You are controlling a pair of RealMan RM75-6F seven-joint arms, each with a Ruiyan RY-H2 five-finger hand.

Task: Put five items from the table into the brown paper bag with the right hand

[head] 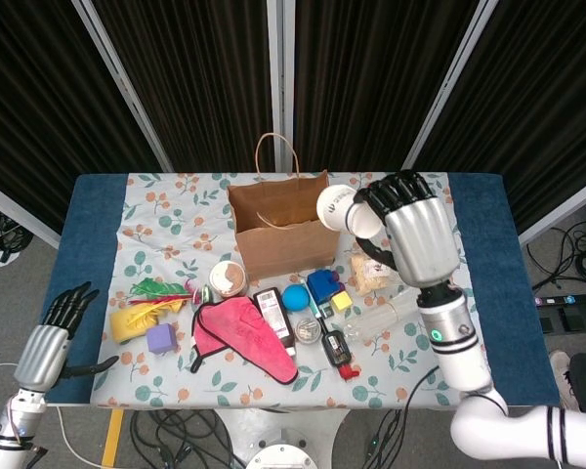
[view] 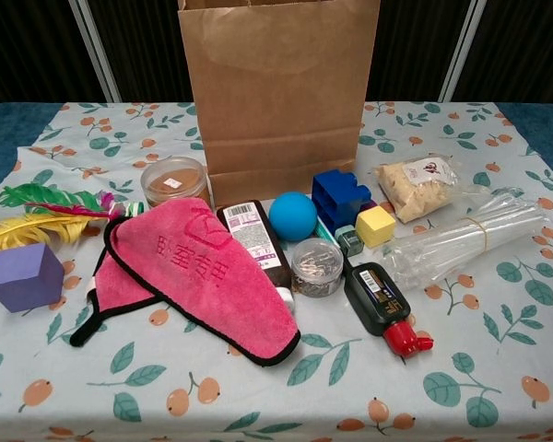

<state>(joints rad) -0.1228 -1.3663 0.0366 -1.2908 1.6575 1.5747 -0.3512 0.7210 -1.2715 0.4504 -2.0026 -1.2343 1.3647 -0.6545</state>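
Head view: right robot hand (head: 410, 220) grips white paper cups (head: 344, 210) beside brown paper bag (head: 283, 230); left robot hand (head: 54, 337) seemingly open, off the table (head: 483, 254).
Chest view: neither hand visible; floral cloth, dark curtains.

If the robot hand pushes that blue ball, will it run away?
Probably. The blue ball is round and smooth, so a nudge would likely roll it. It may not go far: the blue block and dark bottle sit close beside it.

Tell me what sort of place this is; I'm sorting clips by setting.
Probably a robot lab or test booth: black curtains behind a cloth-covered table, with loose cables on the floor.
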